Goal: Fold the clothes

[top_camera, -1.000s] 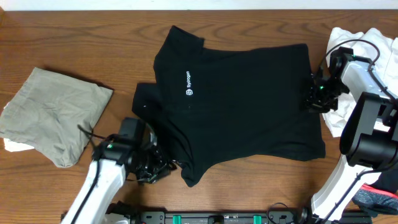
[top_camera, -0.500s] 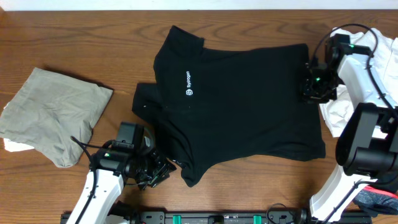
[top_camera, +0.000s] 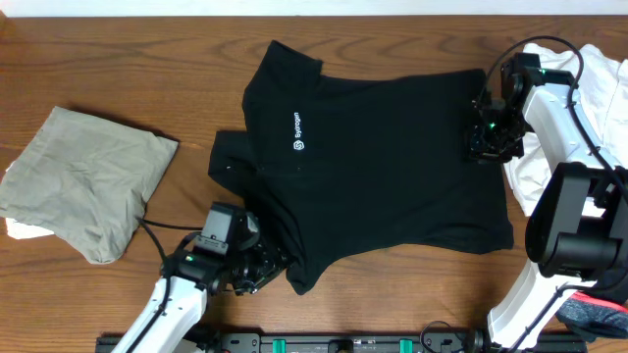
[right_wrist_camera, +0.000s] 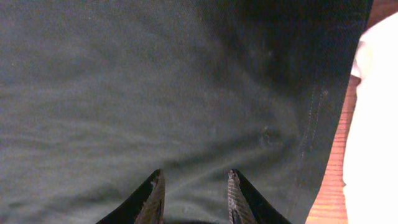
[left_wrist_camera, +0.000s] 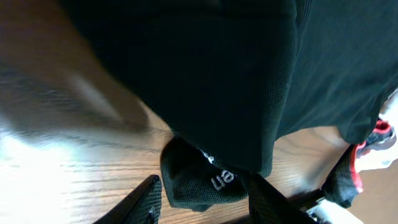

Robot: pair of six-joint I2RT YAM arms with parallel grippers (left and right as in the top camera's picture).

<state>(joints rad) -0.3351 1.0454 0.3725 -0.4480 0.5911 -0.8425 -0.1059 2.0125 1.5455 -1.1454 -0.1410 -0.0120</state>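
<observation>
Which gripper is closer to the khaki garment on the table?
Left. The left gripper is at a corner of the black shirt, nearer the khaki garment; the right gripper is at the shirt's opposite edge.

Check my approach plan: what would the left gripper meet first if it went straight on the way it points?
Likely the black shirt: its bunched edge lies just ahead of the left gripper, depth unclear.

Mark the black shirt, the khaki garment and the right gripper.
black shirt (top_camera: 383, 167): overhead, mid chest.
khaki garment (top_camera: 83, 181): overhead, its centre.
right gripper (right_wrist_camera: 193, 179): right wrist, between the fingertips.
</observation>
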